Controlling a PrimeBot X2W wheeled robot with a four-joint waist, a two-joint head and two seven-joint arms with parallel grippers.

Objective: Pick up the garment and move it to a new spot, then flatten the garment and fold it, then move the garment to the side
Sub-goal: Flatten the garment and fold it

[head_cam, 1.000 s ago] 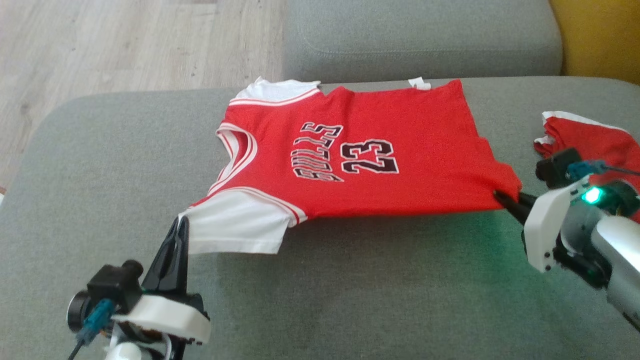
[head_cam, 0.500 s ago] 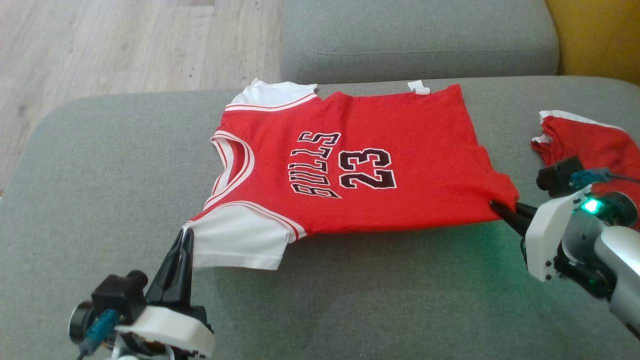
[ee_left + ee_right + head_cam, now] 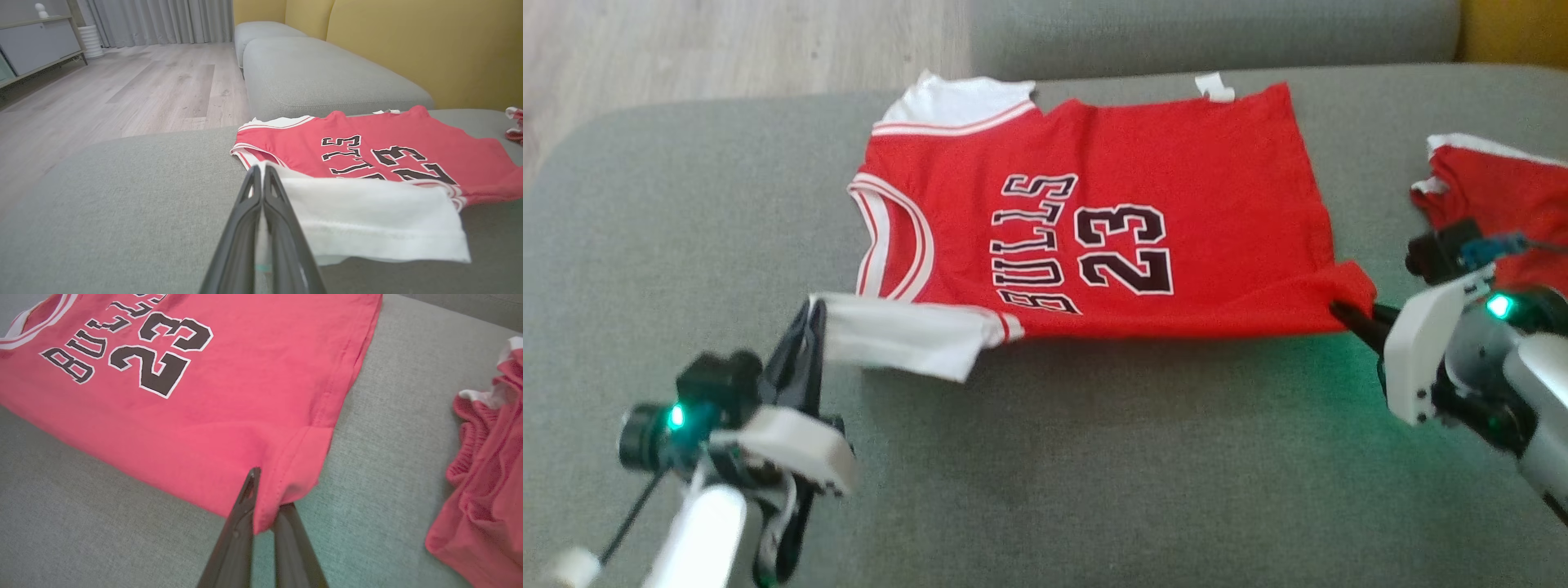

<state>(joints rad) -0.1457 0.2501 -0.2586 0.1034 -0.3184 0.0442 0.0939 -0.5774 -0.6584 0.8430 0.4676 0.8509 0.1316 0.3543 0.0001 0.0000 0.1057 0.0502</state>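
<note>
The red shirt (image 3: 1143,188) lies spread on the grey sofa seat (image 3: 1094,457) with its front up, the black "BULLS" and "23" print showing, the collar towards the robot's left and the hem towards its right. Its far edge and most of its body rest flat on the seat. The near white sleeve (image 3: 907,335) is drawn out sideways and looks raised a little, with a shadow under it. The left gripper (image 3: 813,314) has its two dark fingers clenched tight on the outer end of that sleeve, the white cloth pinched between them. The right gripper (image 3: 1339,312) grasps the near hem corner (image 3: 1352,286), which bunches up and folds over where the fingers clamp it; the wrist view shows red cloth caught between the two fingers. Just beyond the right gripper, apart from the shirt, a second red garment (image 3: 1494,188) with white trim lies crumpled on the same seat. Behind the seat is another grey cushion (image 3: 1217,33), with pale wooden floor (image 3: 727,49) to the left and a yellow backrest (image 3: 408,49) on the right.
</note>
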